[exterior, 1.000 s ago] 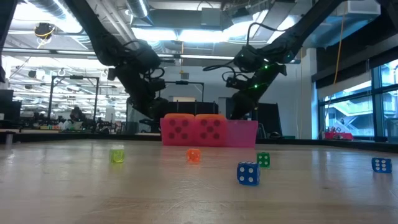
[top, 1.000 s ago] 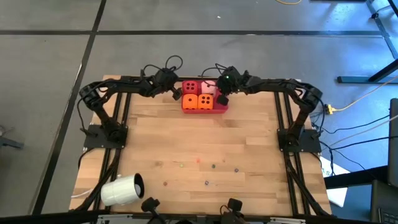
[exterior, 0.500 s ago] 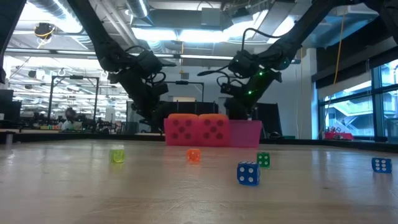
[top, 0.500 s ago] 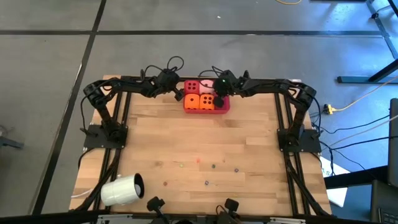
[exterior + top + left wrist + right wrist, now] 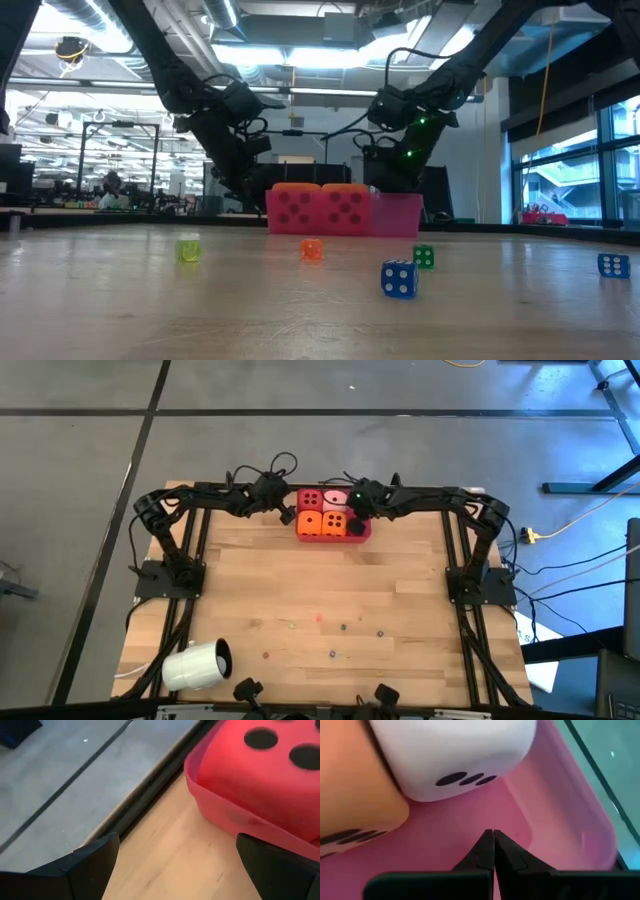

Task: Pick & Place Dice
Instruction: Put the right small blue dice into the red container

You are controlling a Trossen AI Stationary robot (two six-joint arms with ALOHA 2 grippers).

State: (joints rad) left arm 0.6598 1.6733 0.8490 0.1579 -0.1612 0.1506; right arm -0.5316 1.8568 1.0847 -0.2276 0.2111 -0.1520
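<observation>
The right end effector [image 5: 493, 851] has its fingers pressed together on nothing, tips low inside the red tray [image 5: 580, 827]; over the last second it has stayed above the tray's right part, and the tray has shifted with it a little toward the right arm's side of the surface [image 5: 320, 590]. Just ahead of those closed tips sits the pale pink die [image 5: 455, 750], with an orange die [image 5: 355, 795] touching it on one side. In the high view all four dice lie packed in the tray: the red die [image 5: 309, 498] and the pink one in the far row, the two orange dice [image 5: 322, 522] in the near row. The left end effector [image 5: 283, 512] waits just outside the tray's other end, fingers spread and empty, hardly moved. Judging by this, the right arm has nudged rather than grasped; its fingers would need to part before any die can be lifted, so no pick is under way yet.
</observation>
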